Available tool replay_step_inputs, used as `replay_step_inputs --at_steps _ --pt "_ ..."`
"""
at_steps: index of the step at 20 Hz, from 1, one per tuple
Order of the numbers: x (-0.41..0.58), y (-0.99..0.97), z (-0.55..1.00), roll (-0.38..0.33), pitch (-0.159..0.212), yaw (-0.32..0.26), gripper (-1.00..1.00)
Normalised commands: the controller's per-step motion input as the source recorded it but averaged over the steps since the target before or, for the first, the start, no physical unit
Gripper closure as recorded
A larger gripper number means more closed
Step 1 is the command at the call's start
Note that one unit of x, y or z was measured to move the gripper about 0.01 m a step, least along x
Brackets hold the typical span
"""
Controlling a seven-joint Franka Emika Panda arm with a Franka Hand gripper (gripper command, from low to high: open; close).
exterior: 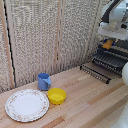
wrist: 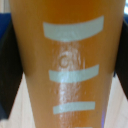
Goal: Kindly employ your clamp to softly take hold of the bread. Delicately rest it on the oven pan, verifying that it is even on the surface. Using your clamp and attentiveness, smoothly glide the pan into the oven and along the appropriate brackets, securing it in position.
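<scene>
While the clamp (exterior: 107, 46) grips it, the bread (wrist: 67, 65) shows glossy orange-brown with pale stripes.

We see a light wooden table (exterior: 85, 100). On it sit a blue mug (exterior: 44, 81), a yellow bowl (exterior: 56, 95) just beside the mug, and a white patterned plate (exterior: 27, 105) near both. Behind them hangs a woven beige screen (exterior: 45, 35).

claw (exterior: 108, 42) fingers visible on both sides of bread (exterior: 107, 44); oven (exterior: 116, 56) cut off at exterior view's right edge.
</scene>
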Motion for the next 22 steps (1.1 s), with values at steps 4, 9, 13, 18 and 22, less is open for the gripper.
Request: replay_step_inputs --at_steps 4,9,13,18,22 --pt "0.294 -0.34 -0.14 0.036 0.0 -0.265 1.0" --pt "0.293 -0.41 -0.19 0.051 0.014 -0.194 1.0" --pt "0.24 -0.3 -0.17 0.022 0.038 -0.034 1.0" --pt "0.185 -0.48 -0.07 0.045 0.036 0.006 1.0" --pt "0.031 -0.16 0.0 0.022 0.024 -0.001 -1.0"
